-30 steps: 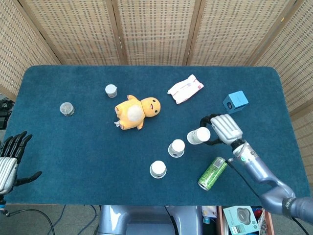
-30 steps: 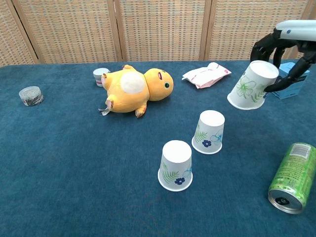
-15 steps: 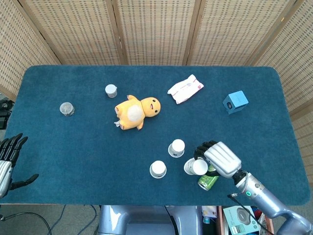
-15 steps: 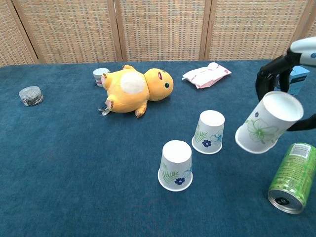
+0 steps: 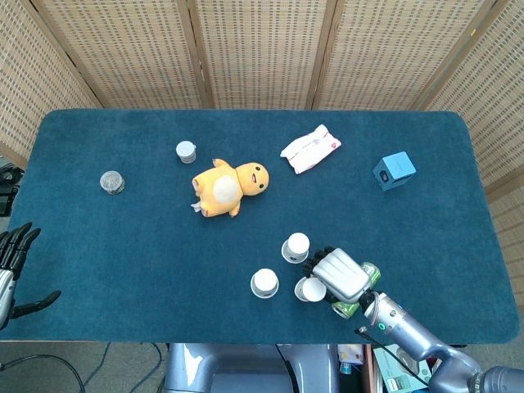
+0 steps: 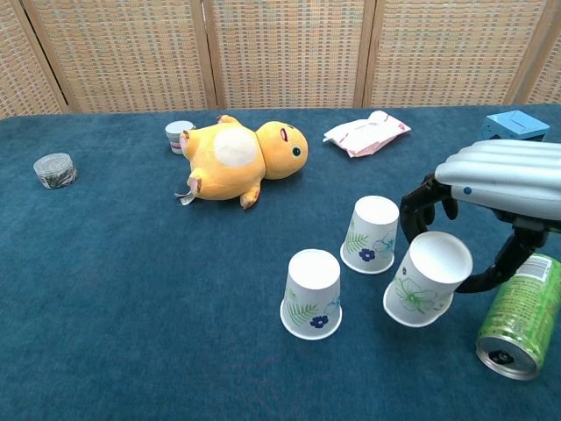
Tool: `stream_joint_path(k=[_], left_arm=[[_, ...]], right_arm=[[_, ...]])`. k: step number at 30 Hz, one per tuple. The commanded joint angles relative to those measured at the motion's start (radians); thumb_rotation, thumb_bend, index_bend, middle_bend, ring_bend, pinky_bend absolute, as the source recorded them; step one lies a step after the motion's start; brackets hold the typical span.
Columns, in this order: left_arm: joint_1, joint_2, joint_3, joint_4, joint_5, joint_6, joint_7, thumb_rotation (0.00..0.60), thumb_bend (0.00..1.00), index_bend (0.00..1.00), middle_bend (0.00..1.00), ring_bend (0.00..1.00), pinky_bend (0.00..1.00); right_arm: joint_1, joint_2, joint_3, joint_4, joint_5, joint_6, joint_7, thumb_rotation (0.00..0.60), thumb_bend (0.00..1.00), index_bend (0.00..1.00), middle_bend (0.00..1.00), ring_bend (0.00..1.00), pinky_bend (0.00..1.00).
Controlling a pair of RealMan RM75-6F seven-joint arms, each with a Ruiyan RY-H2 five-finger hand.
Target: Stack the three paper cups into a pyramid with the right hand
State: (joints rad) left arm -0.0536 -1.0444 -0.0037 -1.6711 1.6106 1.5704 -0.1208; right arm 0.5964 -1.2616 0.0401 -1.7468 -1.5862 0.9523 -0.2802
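Moved: right hand (image 6: 491,206) has carried the third cup (image 6: 427,279) down beside two standing cups (image 6: 370,234).
Grip: fingers wrap that cup.
Left hand (image 5: 10,270): fingers spread, empty.

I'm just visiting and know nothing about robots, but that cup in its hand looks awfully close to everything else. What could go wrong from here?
Two things, I think. The right hand holds the third paper cup tilted and low, right beside the two standing cups; a small sideways drift could knock one over. The green can lies on its side just under the hand, so the hand or forearm may bump it and set it rolling.
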Motion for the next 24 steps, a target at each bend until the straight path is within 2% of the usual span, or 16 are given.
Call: stream_joint_path(k=[1,14,24], left_arm=[[0.000,0.000,0.000,0.001,-0.001,-0.001,-0.001,0.600,0.02,0.00,0.00,0.00,0.00],[-0.002,0.001,-0.001,0.003,-0.004,-0.006,-0.007,0.600,0.02,0.00,0.00,0.00,0.00],[-0.002,0.003,-0.003,0.006,-0.006,-0.006,-0.018,0.600,0.02,0.00,0.00,0.00,0.00]], right_arm=[[0.009,-0.022,0.002,0.006,0.025,-0.016,-0.028,0.600,0.40,0.52,0.54,0.41,0.48],[0.048,-0.110,0.028,0.025,0.156,-0.062,-0.166,0.600,0.40,0.52,0.54,0.41,0.48],[0.060,-0.136,0.028,0.022,0.200,-0.058,-0.206,0.600,0.40,0.52,0.54,0.41,0.48]])
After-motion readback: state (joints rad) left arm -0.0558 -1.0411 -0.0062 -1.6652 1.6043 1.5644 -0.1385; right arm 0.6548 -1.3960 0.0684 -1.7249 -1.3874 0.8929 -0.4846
